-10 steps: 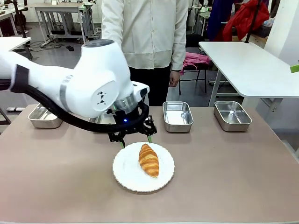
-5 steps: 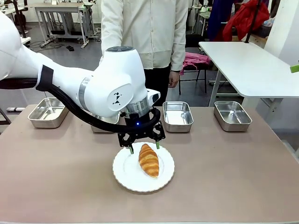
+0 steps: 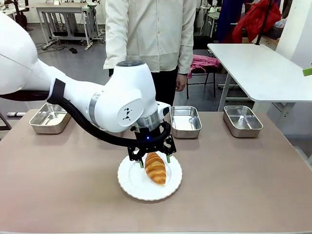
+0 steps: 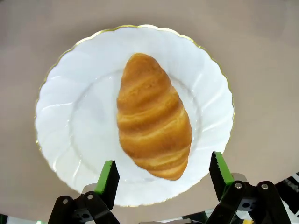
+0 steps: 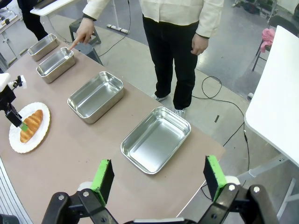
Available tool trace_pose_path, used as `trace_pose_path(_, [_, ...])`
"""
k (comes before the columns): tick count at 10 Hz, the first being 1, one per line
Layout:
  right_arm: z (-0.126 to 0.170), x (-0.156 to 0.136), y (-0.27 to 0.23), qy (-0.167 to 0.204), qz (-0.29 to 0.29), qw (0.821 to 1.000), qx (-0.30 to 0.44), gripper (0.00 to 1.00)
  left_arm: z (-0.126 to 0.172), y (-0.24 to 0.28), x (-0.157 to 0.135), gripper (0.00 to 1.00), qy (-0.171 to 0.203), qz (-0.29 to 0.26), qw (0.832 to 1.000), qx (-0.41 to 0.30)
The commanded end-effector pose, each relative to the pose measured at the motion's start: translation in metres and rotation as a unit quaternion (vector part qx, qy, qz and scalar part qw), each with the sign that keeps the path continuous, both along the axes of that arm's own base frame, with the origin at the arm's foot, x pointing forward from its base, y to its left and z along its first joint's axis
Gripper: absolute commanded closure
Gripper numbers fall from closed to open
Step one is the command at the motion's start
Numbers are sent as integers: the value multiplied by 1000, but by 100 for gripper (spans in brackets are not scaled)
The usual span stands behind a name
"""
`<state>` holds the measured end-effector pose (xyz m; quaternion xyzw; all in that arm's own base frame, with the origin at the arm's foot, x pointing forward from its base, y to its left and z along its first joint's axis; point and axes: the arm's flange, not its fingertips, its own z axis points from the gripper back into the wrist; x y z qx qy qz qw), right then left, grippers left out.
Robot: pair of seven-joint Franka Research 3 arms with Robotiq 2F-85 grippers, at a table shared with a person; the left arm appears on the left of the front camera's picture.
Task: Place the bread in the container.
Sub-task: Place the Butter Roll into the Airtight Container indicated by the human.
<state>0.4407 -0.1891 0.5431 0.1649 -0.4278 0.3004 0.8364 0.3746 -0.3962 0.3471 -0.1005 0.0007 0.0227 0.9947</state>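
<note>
My left hand [image 3: 155, 162] is positioned low over the round white plate [image 3: 131, 185] at the centre of the desk [image 3: 234, 185]. Its jaws are spread wider than the bread [image 3: 155, 168] and grip nothing. In the left wrist view, the two green pads [image 4: 106, 179] stand one on each side of the tapered end of the bread nearest the wrist, with a visible gap between each pad and the crust. The bread lies flat on the plate, lengthwise across the plate's middle, ridged side up. The fingertips do not touch the plate. My right hand [image 5: 158, 176] is held high above the right end of the desk, jaws wide apart, with nothing between them. Four steel pans stand in a row along the far edge of the desk, all without contents. The right wrist view shows the person's hand [image 5: 84, 32] with the index finger extended down to the far corner of the container [image 5: 56, 64], which is second from my left. The other three pans are the leftmost pan [image 3: 48, 118], the third pan [image 3: 185, 122] just beyond the plate, and the rightmost pan [image 3: 242, 120]. The bread is well apart from the container. The person [image 3: 151, 34] stands at the far side of the desk.
</note>
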Motion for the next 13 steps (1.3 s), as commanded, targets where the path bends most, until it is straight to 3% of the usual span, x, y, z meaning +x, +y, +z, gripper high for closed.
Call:
trace_pose_path(1, [1,1,1,-3,2,1000,4,0,-10,-2,2,0,-17,11,1000,6])
trace_pose_path(3, [1,1,1,-3,2,1000,4,0,-20,-7,3,0,-23,37,999,33])
trace_pose_path(10, [1,1,1,-3,2,1000,4,0,-37,-23,8,0,-29,30,998,49])
trace_pose_path(11, [1,1,1,-3,2,1000,4,0,-38,-25,9,19,-30,32,997,56])
trace_pose_path(12, [1,1,1,-3,2,1000,4,0,-38,-25,9,19,-25,31,997,60])
trace_pose_path(13, [1,1,1,-3,2,1000,4,0,-39,-24,9,38,-22,35,997,63])
